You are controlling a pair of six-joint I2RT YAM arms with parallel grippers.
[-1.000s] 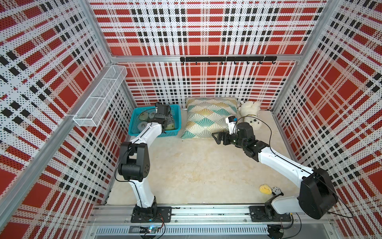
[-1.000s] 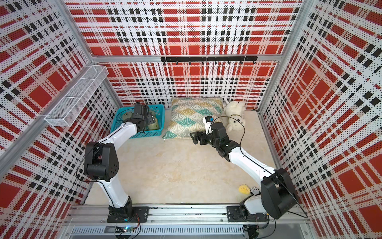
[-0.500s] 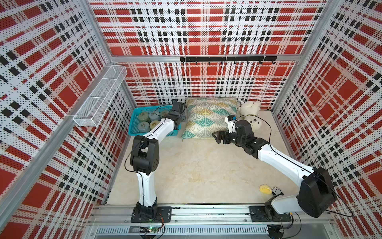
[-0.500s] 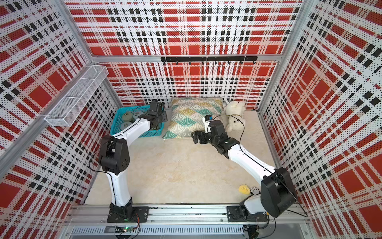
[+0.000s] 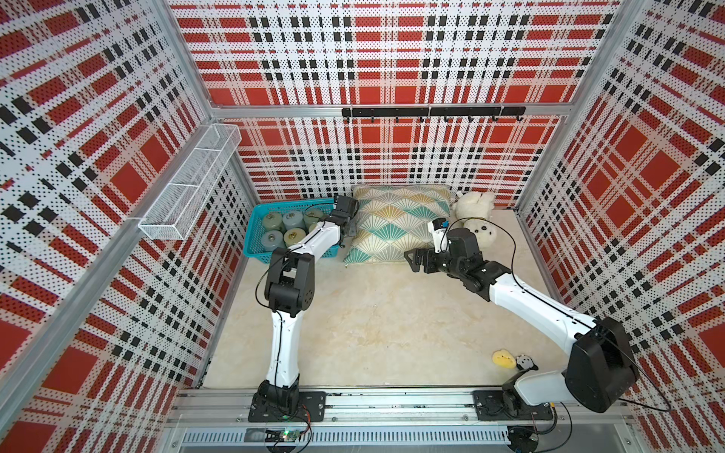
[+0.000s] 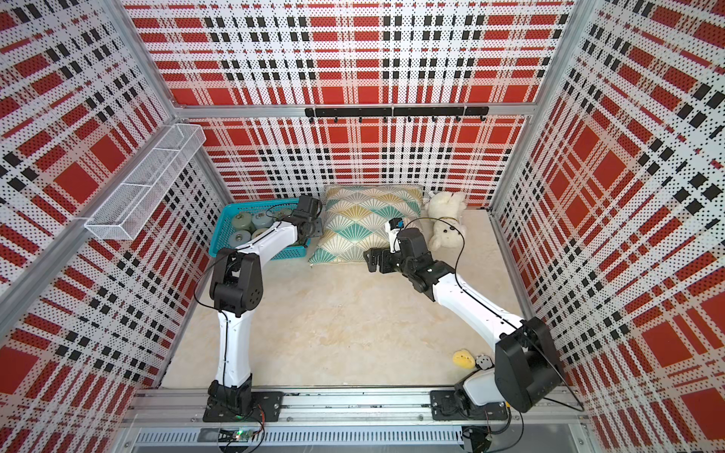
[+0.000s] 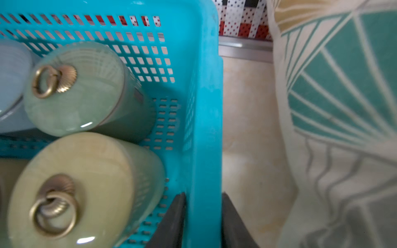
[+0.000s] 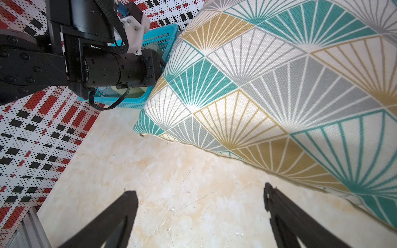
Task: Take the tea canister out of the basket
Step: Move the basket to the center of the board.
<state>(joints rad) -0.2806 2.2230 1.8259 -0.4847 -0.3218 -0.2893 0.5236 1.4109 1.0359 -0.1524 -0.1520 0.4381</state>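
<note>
The left gripper (image 7: 203,199) is clamped across the basket (image 5: 292,203) wall (seemingly to steady it), with the canisters (image 7: 73,90) upright inside, none held. The right gripper (image 8: 200,191) hangs open beside the pillow (image 8: 279,85), probably waiting to reach in.

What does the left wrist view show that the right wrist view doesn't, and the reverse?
Only left wrist: the left gripper shut on the basket wall, one finger inside, one outside, beside two canisters with ring lids. Only right wrist: the right gripper open above bare floor, plus the left arm's wrist. Both: basket, pillow, floor.
</note>
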